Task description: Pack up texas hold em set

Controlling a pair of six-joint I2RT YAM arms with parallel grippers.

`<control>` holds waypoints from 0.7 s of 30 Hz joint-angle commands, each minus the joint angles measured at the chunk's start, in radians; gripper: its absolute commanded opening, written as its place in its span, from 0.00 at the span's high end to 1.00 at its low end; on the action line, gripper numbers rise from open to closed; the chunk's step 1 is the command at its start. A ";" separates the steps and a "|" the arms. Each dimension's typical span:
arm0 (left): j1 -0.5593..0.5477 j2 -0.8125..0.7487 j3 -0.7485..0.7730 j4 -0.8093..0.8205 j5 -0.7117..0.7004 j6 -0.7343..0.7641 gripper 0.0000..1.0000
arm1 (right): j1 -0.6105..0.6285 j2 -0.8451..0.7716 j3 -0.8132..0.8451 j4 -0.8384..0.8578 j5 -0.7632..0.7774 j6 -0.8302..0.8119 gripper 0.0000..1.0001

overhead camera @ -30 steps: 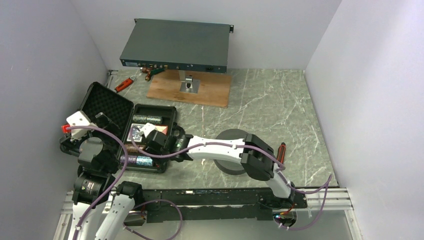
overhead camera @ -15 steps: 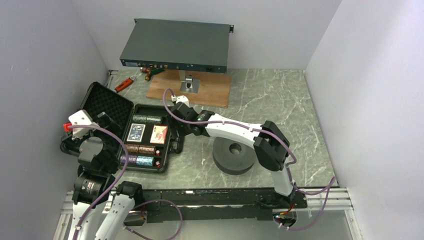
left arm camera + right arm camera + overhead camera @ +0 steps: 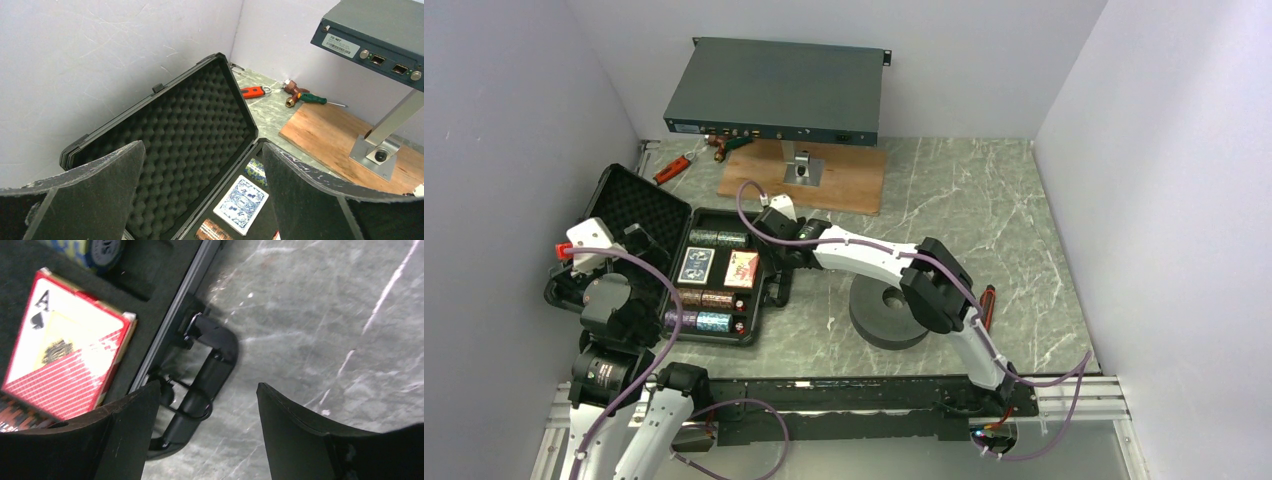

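Note:
The black briefcase (image 3: 762, 300) lies open at the left, its foam-lined lid (image 3: 639, 210) tilted back. In its base lie a blue card deck (image 3: 696, 265), a red card deck (image 3: 741, 268) and chip stacks (image 3: 717, 238). My right gripper (image 3: 779, 258) hangs open over the case's right edge. In the right wrist view the black handle (image 3: 210, 365) shows between the right gripper's (image 3: 207, 385) jaws, with the red deck (image 3: 65, 360) to their left. My left gripper (image 3: 200, 147) is open and empty, facing the lid foam (image 3: 190, 115) and blue deck (image 3: 241, 202).
A thick grey foam ring (image 3: 889, 315) sits right of the case under my right arm. A grey rack box (image 3: 774, 92) stands on a wooden board (image 3: 834, 180) at the back. Small hand tools (image 3: 672, 168) lie behind the lid. A red-handled tool (image 3: 986, 305) lies right.
My right gripper has left the red deck in the case, opened wider and pulled back to the case's right edge by the handle. The left arm has barely moved.

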 commanded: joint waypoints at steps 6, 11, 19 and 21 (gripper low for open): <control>0.006 0.012 -0.001 0.034 0.032 0.017 0.06 | -0.026 0.090 0.129 -0.069 0.120 -0.006 0.33; 0.007 0.014 0.000 0.034 0.038 0.019 0.07 | -0.039 0.118 0.138 -0.048 0.094 -0.017 0.36; 0.008 0.024 -0.001 0.036 0.049 0.020 0.07 | -0.038 0.148 0.102 0.015 0.007 -0.031 0.42; 0.008 0.027 -0.001 0.036 0.050 0.021 0.07 | -0.038 0.154 0.087 0.022 0.003 -0.036 0.45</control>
